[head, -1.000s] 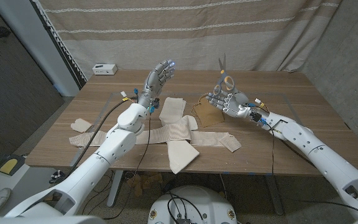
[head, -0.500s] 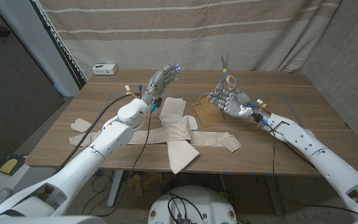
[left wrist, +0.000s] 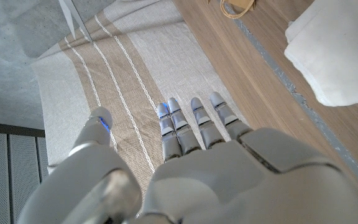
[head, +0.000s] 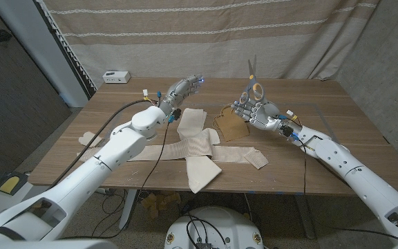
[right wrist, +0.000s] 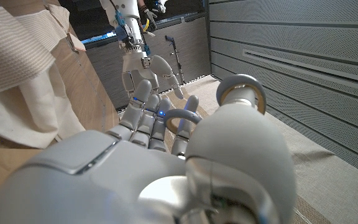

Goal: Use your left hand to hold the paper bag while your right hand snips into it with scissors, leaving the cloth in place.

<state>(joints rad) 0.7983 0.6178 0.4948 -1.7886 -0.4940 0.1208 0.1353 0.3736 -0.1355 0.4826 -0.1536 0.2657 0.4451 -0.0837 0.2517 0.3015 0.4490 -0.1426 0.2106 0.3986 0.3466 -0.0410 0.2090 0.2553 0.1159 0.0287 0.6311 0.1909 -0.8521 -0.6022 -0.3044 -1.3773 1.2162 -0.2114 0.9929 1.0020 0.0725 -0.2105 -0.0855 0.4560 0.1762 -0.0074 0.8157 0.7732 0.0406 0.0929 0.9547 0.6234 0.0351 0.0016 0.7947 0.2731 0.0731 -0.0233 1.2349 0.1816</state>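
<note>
The brown paper bag (head: pixel 229 125) lies flat on the table (head: pixel 330 104) right of the middle, just below and left of my right hand (head: pixel 255 111). That hand grips the scissors (head: pixel 252 75) by their grey handles, blades pointing up, above the bag's far corner. In the right wrist view a scissor handle ring (right wrist: pixel 183 117) sits among the fingers of my right hand (right wrist: pixel 160 174). My left hand (head: pixel 186 87) hovers open over the far table, left of the bag, fingers stretched toward it. A folded white cloth (head: pixel 191 122) lies beside the bag. My left hand (left wrist: pixel 204 168) holds nothing.
Striped and cream cloth pieces (head: pixel 199 155) spread across the near middle and left of the table. A small white box (head: pixel 116 76) sits at the far left corner. A striped curtain (head: pixel 206 34) hangs behind the table. Bare wood lies at the right.
My left hand has swung from upright to reaching forward and to the right, closer to the bag. The right hand with the scissors has barely moved.
</note>
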